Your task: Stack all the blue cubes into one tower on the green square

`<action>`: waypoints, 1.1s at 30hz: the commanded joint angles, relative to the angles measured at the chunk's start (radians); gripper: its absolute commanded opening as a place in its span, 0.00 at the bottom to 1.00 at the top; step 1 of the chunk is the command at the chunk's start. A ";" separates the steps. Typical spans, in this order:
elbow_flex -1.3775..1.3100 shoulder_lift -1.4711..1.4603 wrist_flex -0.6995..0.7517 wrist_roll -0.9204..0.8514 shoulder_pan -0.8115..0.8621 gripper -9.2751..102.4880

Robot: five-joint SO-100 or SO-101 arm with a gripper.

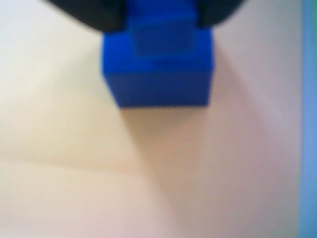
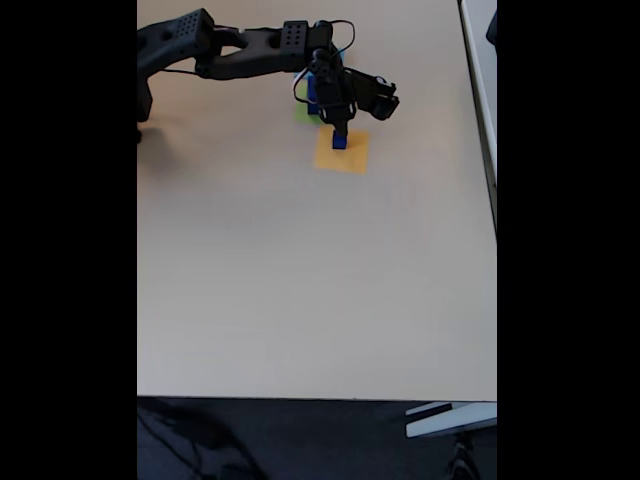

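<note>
Wrist view, heavily blurred: dark blue cubes (image 1: 158, 69) appear as a stepped, solid-coloured block, a wide one below and a narrower one (image 1: 162, 37) upon it, tapering upward toward my black fingers (image 1: 94, 12), whose dark masses sit at either side of the top step. Beneath lies the pale worktop (image 1: 64, 163), with a light-blue strip (image 1: 309, 119) down the right edge. No brand, label or writing can be read on any face. Fixed view: my gripper (image 2: 339, 132) points downward with a small blue cube (image 2: 340, 141) at its tip, over the orange square (image 2: 341, 152). Just behind it, a larger blue mass (image 2: 314, 92) stands at the green square (image 2: 303, 112), mostly hidden by my arm (image 2: 240, 52). Fingers appear clenched on the small cube, though whether it touches the orange paper I cannot tell. The worktop (image 2: 300, 280) is plain beige.
</note>
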 commanded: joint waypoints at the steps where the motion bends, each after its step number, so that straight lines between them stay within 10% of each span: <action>1: -0.060 0.021 -0.003 0.005 -0.005 0.11; 33: -0.058 0.012 0.017 0.014 -0.008 0.14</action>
